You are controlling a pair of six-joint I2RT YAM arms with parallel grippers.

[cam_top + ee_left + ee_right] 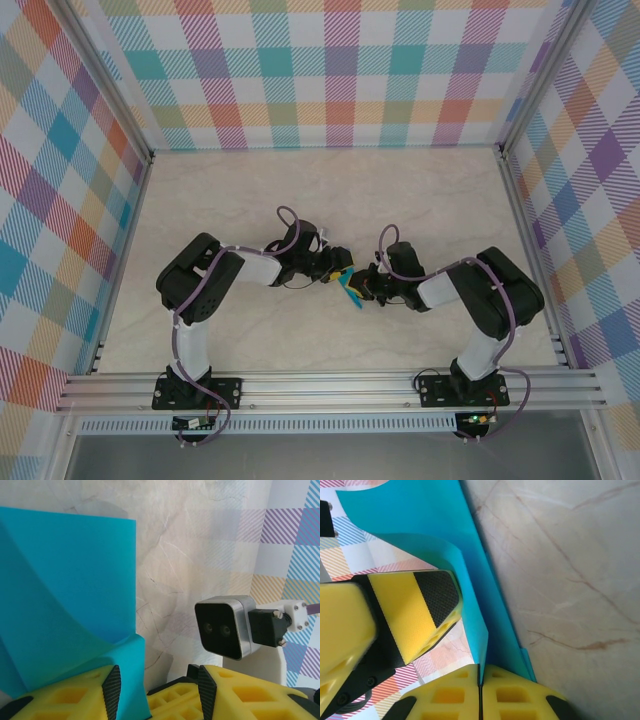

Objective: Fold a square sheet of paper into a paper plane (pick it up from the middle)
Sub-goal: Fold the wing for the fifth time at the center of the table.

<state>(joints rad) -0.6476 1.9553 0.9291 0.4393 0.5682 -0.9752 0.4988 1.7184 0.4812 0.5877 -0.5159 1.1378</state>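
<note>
right gripper [480, 676]: closest to the lens, at the bottom of the right wrist view; its two yellow fingers are pressed together with the lower edge of the teal paper [420, 515] pinched in the seam between them.
teal paper: held up off the table, standing roughly on edge between the two grippers just below the middle of the overhead view; it is curled, with one flap bending over toward the upper left of the right wrist frame.
left gripper [158, 680]: spread apart at the bottom of the left wrist view; a lower flap of the paper hangs in the gap, right beside the left-hand black pad, and i can't tell if it touches.
wrist camera [225, 627]: silver and black box on a white bracket, right of centre in the left wrist view.
table [420, 200]: pale marbled top.
walls [300, 70]: pastel plaid panels on three sides.
arms: both bent inward, meeting over the table's middle.
</note>
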